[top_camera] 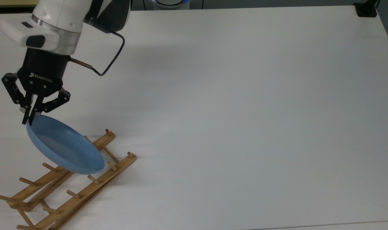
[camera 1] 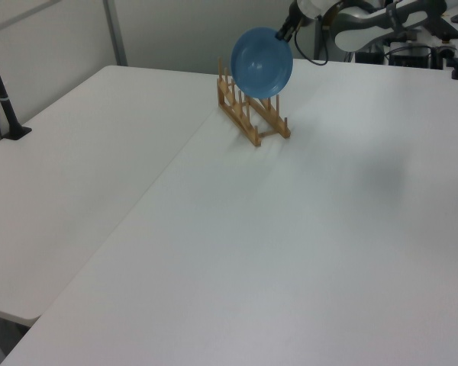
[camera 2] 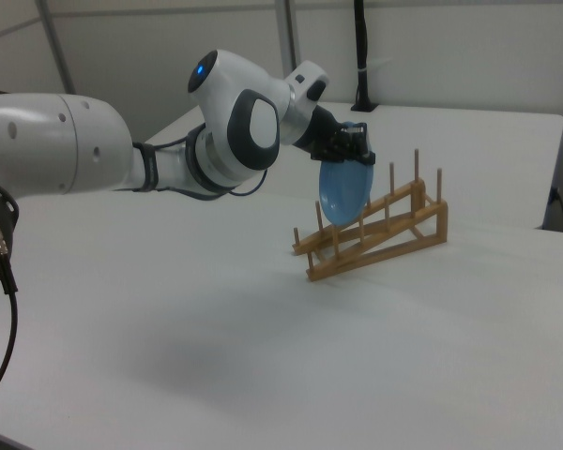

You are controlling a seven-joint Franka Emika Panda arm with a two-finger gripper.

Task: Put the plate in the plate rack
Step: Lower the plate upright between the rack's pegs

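My gripper (top_camera: pixel 29 118) is shut on the upper rim of the light-blue plate (top_camera: pixel 64 145), which hangs tilted, nearly on edge, over the near end of the wooden plate rack (top_camera: pixel 66 182). In the right view the plate (camera 2: pixel 344 192) hangs below the gripper (camera 2: pixel 354 145), its lower edge down among the pegs of the plate rack (camera 2: pixel 375 234); whether it touches them I cannot tell. In the left view the plate (camera 1: pixel 262 62) faces the camera, in front of the plate rack (camera 1: pixel 252 114).
The rack stands on a wide white table (top_camera: pixel 245 111). A black post base (top_camera: pixel 366 9) sits at the top view's far right corner. Another black stand (camera 1: pixel 4 99) rises at the left view's left edge. The white arm (camera 2: pixel 122 150) reaches in from the right view's left.
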